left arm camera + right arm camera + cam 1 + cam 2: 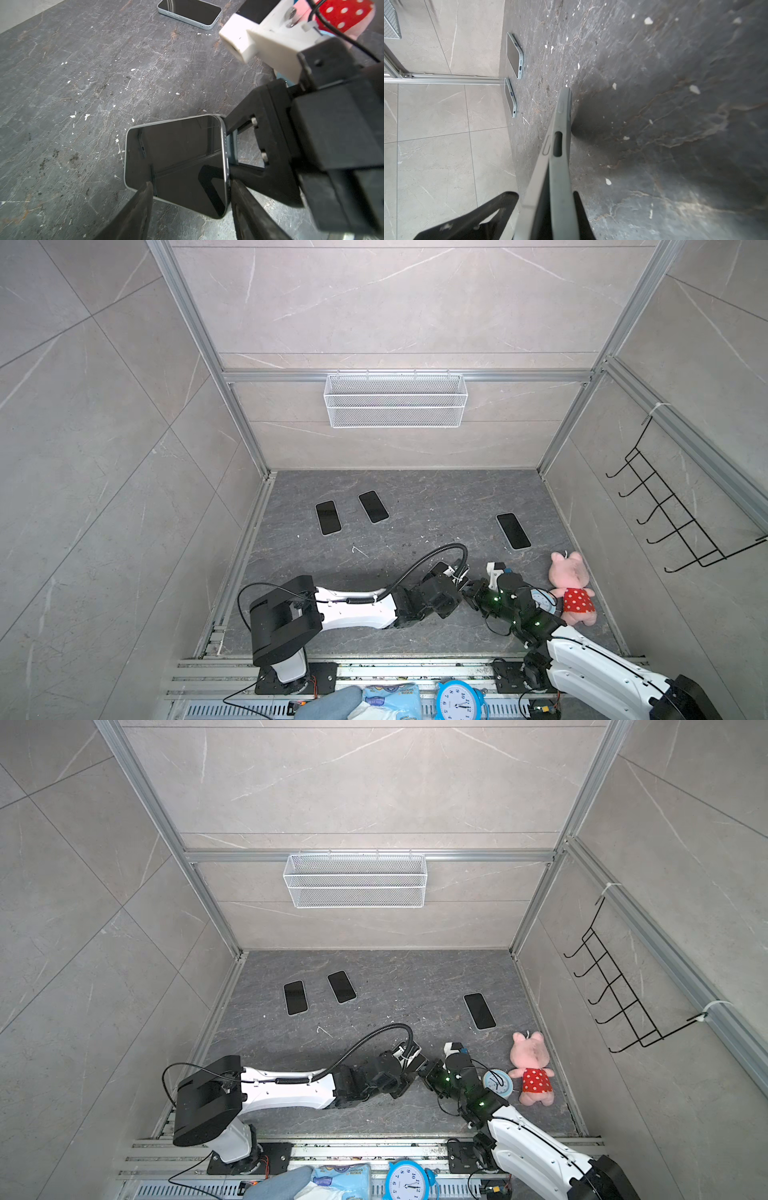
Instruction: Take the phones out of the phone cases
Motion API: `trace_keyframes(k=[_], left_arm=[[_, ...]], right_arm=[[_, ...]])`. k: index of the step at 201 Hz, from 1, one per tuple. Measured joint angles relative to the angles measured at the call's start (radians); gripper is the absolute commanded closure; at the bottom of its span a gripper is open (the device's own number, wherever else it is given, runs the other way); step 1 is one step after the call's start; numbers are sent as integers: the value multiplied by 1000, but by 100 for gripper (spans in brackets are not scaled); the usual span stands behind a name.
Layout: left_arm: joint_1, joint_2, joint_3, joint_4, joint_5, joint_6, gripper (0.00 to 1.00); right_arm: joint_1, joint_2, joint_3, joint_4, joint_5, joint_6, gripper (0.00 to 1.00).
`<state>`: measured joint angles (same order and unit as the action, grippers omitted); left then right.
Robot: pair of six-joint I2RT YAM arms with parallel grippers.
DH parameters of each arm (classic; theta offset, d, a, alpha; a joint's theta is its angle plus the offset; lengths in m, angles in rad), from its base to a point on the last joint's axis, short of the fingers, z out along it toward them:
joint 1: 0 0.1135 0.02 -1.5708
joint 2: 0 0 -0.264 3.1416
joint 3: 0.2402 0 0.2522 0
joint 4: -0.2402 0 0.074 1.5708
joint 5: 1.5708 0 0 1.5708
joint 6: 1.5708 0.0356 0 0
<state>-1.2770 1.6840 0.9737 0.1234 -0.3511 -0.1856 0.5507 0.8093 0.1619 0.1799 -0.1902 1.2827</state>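
Two grippers are meeting low over the tabletop (415, 497), near the middle of its front edge. The left gripper (190, 182) is part open at the phone (176, 162), not yet squeezing it, with the dark screen facing the left wrist camera. The right gripper (546, 194) is pressed nearly together, pinching the thin wall of the phone case (560, 166) at the phone's end. In the right wrist view the end of the phone nearer the right gripper is standing clear of the case, while the far end is lying against it. Whether the case is touching the tabletop cannot be told. Three more phones are lying flat, screens up, well apart from the grippers. The left loose phone (328, 517) and the middle loose phone (373, 506) are lying toward the far left corner, and the right loose phone (513, 531) is lying nearer the right edge. A plush pig (571, 589) is lying by the right edge, with a small blue clock (496, 1083) sitting between it and the right gripper
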Motion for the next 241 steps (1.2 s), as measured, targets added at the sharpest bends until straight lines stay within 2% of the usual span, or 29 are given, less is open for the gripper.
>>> trace_keyframes(k=[41,72,105,185,214,241], left_arm=[[-45,64,93,-84,-156,0,48],[-71,86,115,-103,-227,1,55],[-78,88,115,-101,-246,9,69],[-72,71,51,-18,-277,90,94],[-68,28,29,-29,-277,123,98],[-64,-58,-5,-56,-276,211,100]], right_arm=[[0,0,-2,-1,39,4,100],[2,0,-2,4,53,11,100],[14,0,-3,30,59,22,100],[27,-18,-3,75,52,34,100],[32,-29,-4,71,51,33,100],[46,-35,-12,71,37,33,100]])
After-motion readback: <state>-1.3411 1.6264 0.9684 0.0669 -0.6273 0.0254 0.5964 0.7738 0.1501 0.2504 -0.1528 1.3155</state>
